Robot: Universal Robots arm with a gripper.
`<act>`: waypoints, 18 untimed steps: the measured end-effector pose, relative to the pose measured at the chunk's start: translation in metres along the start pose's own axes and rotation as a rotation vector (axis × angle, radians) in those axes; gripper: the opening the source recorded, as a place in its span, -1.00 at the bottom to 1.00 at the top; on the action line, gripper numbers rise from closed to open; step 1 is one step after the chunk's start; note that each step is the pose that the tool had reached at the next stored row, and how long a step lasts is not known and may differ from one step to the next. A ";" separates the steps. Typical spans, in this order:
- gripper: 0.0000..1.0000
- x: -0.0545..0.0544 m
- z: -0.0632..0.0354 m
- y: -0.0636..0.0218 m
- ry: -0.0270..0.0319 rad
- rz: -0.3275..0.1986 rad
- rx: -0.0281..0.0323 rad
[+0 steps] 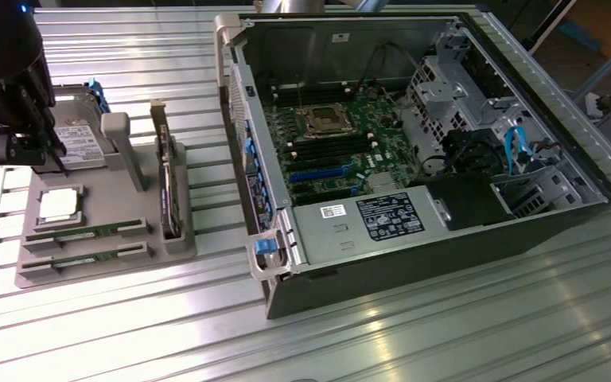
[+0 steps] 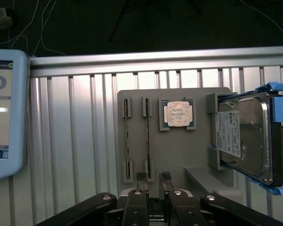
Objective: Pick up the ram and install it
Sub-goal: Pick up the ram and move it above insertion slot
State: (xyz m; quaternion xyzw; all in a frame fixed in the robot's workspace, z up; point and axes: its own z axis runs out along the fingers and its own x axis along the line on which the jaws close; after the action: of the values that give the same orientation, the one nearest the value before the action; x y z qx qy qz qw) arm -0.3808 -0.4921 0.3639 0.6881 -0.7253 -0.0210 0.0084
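nothing is picked up yet: the ram (image 2: 147, 139) stands on edge in the grey tray (image 2: 179, 155), beside a second stick (image 2: 127, 139). the gripper (image 2: 153, 177) hangs over the tray, jaws apart and seemingly empty. the computer case (image 1: 444, 119) sits well apart.

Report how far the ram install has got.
Done: nothing yet; both ram sticks sit in the grey tray. In hand: the gripper hangs open and empty above the tray, near the sticks. Left: picking a stick up and seating it in the open computer case.
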 end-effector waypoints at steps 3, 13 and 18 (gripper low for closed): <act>-0.52 0.000 0.0049 -0.0002 0.0002 0.000 -0.0002; -0.52 0.002 0.0241 -0.0011 0.0002 0.000 -0.0002; -0.52 0.003 0.0285 -0.0013 0.0005 0.000 -0.0005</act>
State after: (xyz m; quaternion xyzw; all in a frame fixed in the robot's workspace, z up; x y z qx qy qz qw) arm -0.3808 -0.4942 0.3354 0.6881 -0.7253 -0.0210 0.0087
